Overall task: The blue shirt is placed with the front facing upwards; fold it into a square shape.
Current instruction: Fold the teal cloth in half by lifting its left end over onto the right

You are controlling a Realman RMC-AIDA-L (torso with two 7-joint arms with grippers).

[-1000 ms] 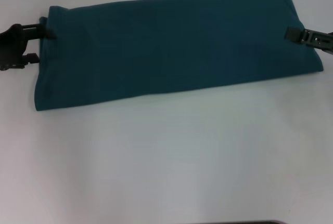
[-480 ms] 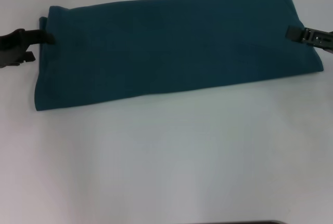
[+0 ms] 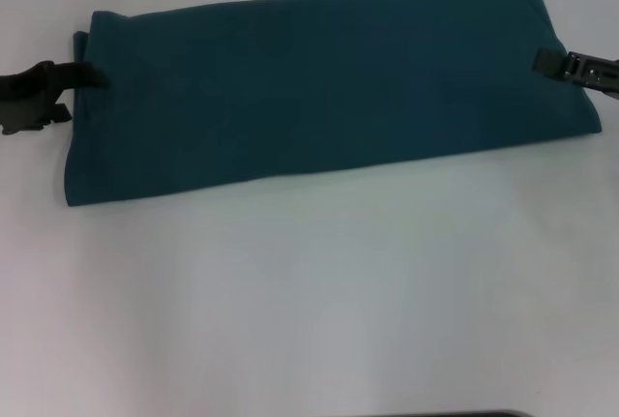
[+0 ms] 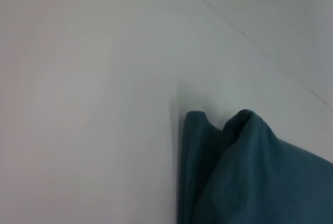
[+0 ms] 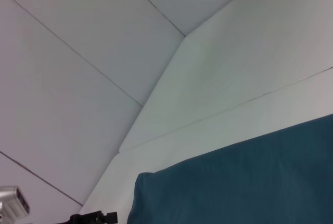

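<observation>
Left gripper (image 3: 85,83) jaws are open at the shirt's (image 3: 319,88) left end, one finger on top of the cloth. Right gripper (image 3: 542,62) touches the right end; can't tell if its jaws are together. Shirt lies as a long folded band (plain teal, no print showing) across the far part of the table (image 3: 309,301).

The head view looks forward and down from above, taking in the whole shirt (image 3: 319,88) on the table (image 3: 309,291), with both grippers at its ends. The left wrist view sits low and close at one shirt end. The right wrist view looks along the shirt toward the far end.
</observation>
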